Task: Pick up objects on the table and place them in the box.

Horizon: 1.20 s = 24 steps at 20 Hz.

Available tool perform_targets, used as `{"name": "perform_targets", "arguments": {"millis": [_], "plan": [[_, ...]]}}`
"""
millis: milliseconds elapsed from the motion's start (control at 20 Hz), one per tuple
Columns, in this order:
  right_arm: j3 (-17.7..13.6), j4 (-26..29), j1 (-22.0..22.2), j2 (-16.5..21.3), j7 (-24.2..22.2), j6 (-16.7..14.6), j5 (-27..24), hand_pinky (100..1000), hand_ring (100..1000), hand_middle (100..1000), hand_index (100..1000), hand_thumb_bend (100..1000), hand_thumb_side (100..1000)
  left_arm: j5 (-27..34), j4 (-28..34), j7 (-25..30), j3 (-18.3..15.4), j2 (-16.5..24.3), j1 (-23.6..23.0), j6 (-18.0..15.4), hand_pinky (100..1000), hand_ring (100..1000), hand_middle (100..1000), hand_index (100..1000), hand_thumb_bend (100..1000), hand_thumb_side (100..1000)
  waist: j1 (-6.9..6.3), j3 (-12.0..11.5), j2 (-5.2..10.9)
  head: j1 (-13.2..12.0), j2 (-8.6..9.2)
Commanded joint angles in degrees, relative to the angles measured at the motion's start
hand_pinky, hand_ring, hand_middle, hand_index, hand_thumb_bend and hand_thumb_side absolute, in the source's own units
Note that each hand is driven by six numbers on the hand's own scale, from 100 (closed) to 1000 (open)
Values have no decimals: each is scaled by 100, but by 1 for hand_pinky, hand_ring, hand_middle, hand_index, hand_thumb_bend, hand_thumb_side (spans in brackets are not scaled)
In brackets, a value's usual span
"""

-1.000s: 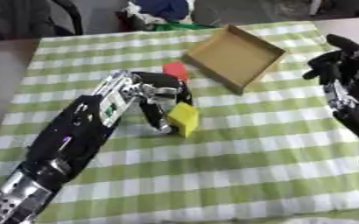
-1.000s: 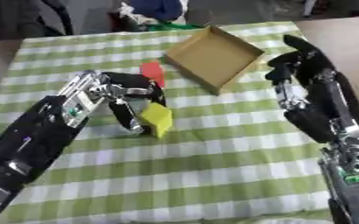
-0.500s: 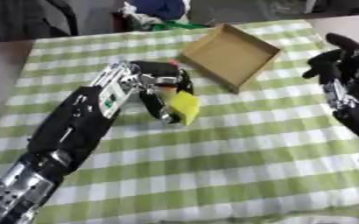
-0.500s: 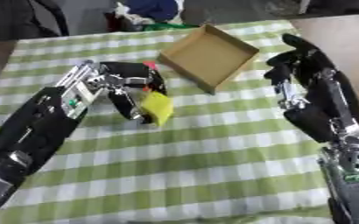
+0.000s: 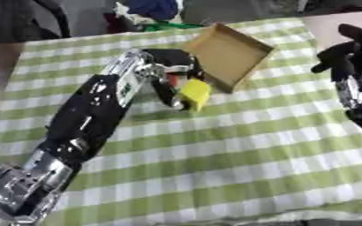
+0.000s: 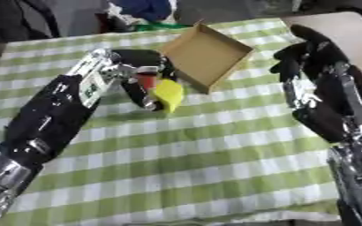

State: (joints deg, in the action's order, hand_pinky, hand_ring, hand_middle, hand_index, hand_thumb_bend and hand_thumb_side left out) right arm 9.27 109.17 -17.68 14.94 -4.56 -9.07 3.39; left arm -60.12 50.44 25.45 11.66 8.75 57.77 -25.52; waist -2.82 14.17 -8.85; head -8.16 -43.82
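My left hand (image 5: 171, 70) holds a yellow block (image 5: 194, 93) between its curled fingers and thumb, lifted a little above the green-and-white checked tablecloth (image 5: 238, 145). The block hangs just left of the near corner of the open cardboard box (image 5: 229, 55). A small red object (image 5: 173, 81) shows behind the block, close to the fingers; I cannot tell whether it touches them. My right hand (image 6: 309, 53) hovers at the right edge beside the box, its fingers loosely bent and holding nothing.
The box lies tilted at the far middle of the table, and its inside looks bare. Blue, white and green cloth (image 5: 149, 13) is heaped beyond the table's far edge. Brown tabletop (image 6: 346, 26) shows at the far right corner.
My left hand has carried the yellow block up off the cloth and to the right, closer to the box. The right hand has stayed where it was.
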Motion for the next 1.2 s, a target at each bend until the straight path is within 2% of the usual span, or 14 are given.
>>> {"name": "perform_targets", "arguments": {"millis": [50, 500, 1000, 1200], "plan": [[30, 161, -98, 100, -57, -4, -60, 817, 593, 626, 914, 100, 489, -368, -150, -474, -259, -102, 241, 146, 749, 690, 554, 698, 363, 183, 23, 66, 63, -84, -30], [119, 166, -143, 82, -156, -2, -76, 817, 592, 625, 914, 100, 492, -877, -306, -1237, -676, -258, 582, 590, 737, 695, 560, 706, 362, 192, -3, 348, 6, -244, 16], [160, 148, -166, 88, -201, -7, -37, 818, 591, 624, 915, 100, 503, -1246, -593, -1533, -970, -209, 706, 972, 750, 714, 603, 734, 369, 199, -94, 522, -121, -316, 128], [160, 141, -162, 86, -193, -6, -23, 817, 591, 624, 915, 100, 512, -1336, -626, -1585, -1003, -191, 698, 1004, 760, 732, 665, 783, 380, 204, -113, 550, -158, -297, 142]]}}
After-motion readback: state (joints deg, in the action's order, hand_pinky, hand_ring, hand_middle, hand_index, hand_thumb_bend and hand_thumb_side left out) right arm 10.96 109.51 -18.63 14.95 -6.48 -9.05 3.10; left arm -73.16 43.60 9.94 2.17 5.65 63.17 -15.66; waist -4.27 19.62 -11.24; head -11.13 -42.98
